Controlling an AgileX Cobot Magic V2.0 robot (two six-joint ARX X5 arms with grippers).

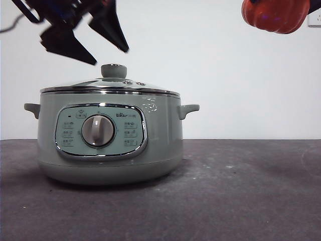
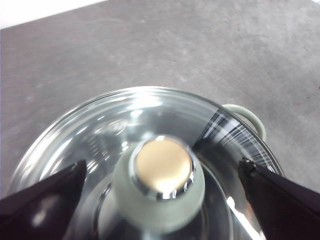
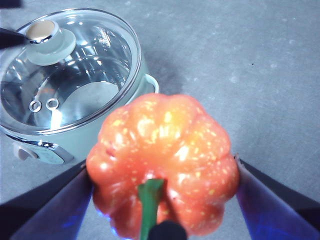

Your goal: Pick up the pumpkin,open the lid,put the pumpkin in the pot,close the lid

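Pumpkin (image 3: 162,167) clamped in right gripper (image 3: 162,200), held high beside pot (image 1: 108,145). Left gripper (image 2: 160,175) jaws spread, straddling lid (image 1: 110,86) knob (image 2: 160,182). Lid-opening step; next: close, lift.

Orange pumpkin (image 3: 165,160) — yellow-flecked, sage-green pot (image 1: 108,135)

Black wedge-shaped hand (image 1: 108,47) jaws

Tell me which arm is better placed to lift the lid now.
Left. Its tool hangs open astride the round sage-green knob of the domed glass lid, while the right tool already grips the orange ribbed pumpkin.
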